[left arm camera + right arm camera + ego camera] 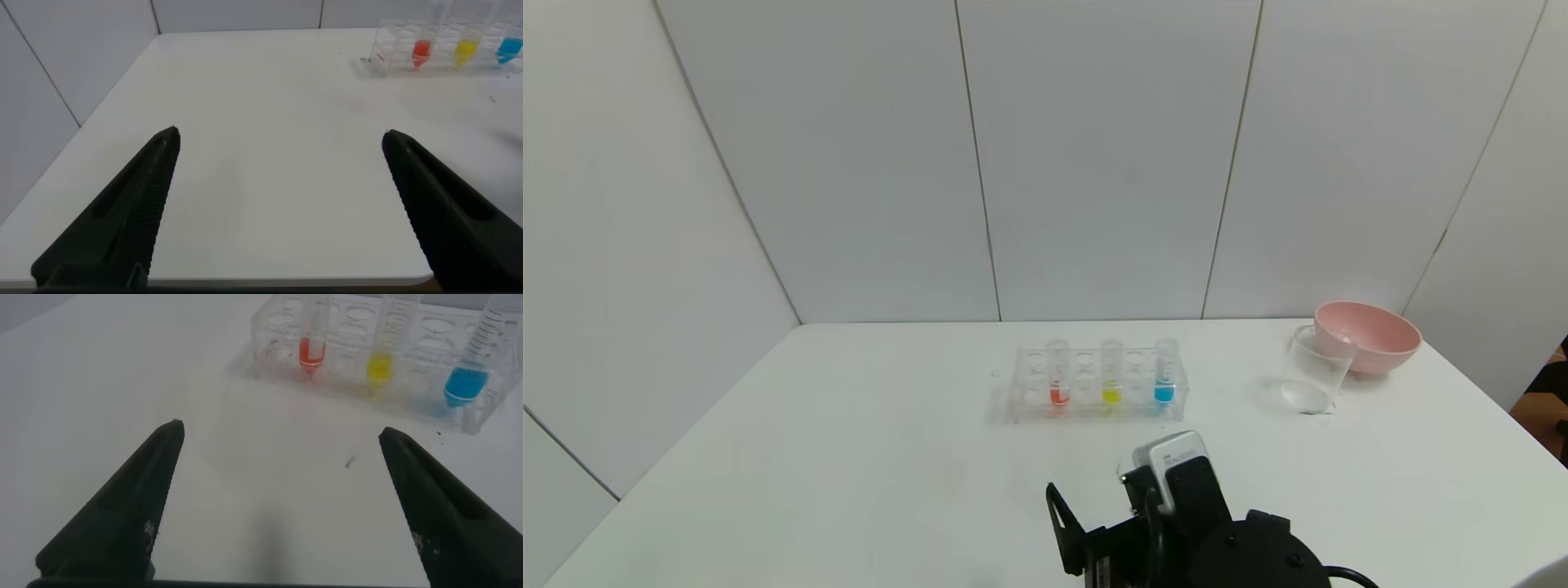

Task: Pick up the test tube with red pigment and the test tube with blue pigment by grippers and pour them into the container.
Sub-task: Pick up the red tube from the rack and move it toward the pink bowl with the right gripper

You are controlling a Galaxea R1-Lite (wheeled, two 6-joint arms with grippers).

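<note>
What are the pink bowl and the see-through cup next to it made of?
The pink bowl looks like smooth matte plastic, though glazed ceramic is possible: even colour, soft sheen. The cup seems to be clear glass or hard plastic, since the table shows straight through its walls. I cannot tell which.

A clear tube rack stands mid-table, holding upright red, yellow and blue tubes, left to right. Right of the rack stands a glass beaker, touching a pink bowl. A black arm sits nearer than the rack.
</note>
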